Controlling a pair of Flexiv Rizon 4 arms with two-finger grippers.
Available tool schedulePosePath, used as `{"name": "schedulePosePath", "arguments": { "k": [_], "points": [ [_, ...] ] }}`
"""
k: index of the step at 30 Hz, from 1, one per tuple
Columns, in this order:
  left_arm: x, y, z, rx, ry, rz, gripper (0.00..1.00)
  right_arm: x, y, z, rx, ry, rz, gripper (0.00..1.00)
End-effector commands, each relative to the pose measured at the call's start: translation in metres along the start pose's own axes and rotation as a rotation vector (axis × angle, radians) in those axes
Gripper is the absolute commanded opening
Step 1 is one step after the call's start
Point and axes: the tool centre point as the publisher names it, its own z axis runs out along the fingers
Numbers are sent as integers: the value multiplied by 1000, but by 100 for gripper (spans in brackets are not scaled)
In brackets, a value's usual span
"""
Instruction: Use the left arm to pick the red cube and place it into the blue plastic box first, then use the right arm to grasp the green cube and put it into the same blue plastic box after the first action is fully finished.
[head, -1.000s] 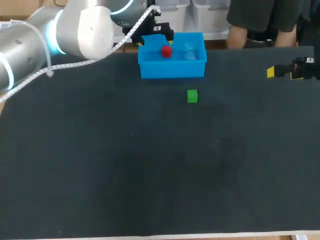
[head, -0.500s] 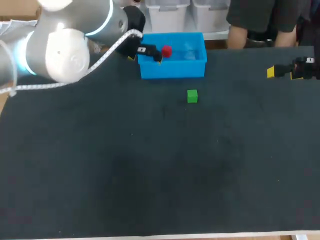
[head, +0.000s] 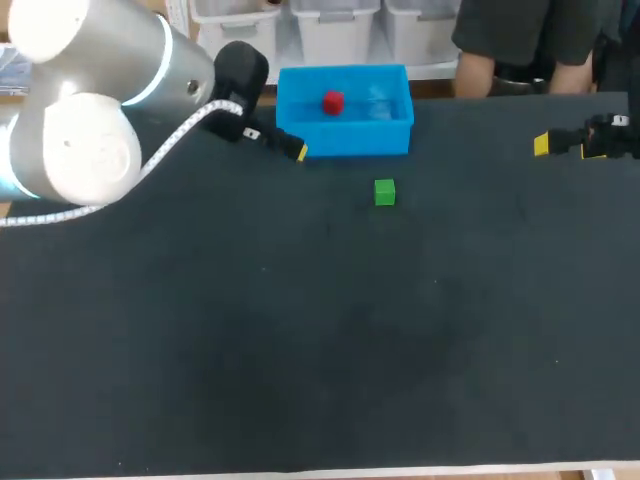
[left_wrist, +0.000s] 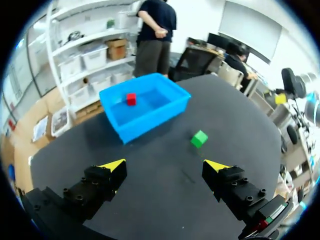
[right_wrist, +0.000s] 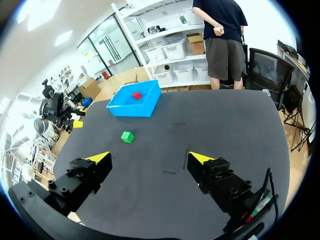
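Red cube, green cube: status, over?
Left gripper open, empty, beside blue box. Right gripper open, empty. Red cube in box; green cube alone on table, nothing blocking.

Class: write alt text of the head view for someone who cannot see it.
A red cube lies in a blue plastic box at the far edge of the dark table; a green cube sits just in front. The left hand is by the box's left front corner, the right hand near the right edge.

Cube (head: 333, 101) in box (head: 346, 139), second cube (head: 384, 192) before
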Motion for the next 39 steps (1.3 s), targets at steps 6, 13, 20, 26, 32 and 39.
{"name": "schedulePosePath", "arguments": {
  "k": [6, 13, 20, 26, 32, 39],
  "points": [
    [23, 4, -14, 163, 18, 108, 100, 0, 0, 1, 2, 0, 0, 100],
    [33, 5, -23, 218, 33, 152, 100, 0, 0, 1, 2, 0, 0, 100],
    [46, 7, -29, 256, 49, 188, 100, 0, 0, 1, 2, 0, 0, 100],
    [50, 8, -30, 256, 49, 190, 100, 0, 0, 1, 2, 0, 0, 100],
    [49, 10, -34, 231, 37, 164, 100, 0, 0, 1, 2, 0, 0, 100],
    [48, 13, -35, 217, 35, 148, 100, 0, 0, 1, 2, 0, 0, 100]
  ]
}}
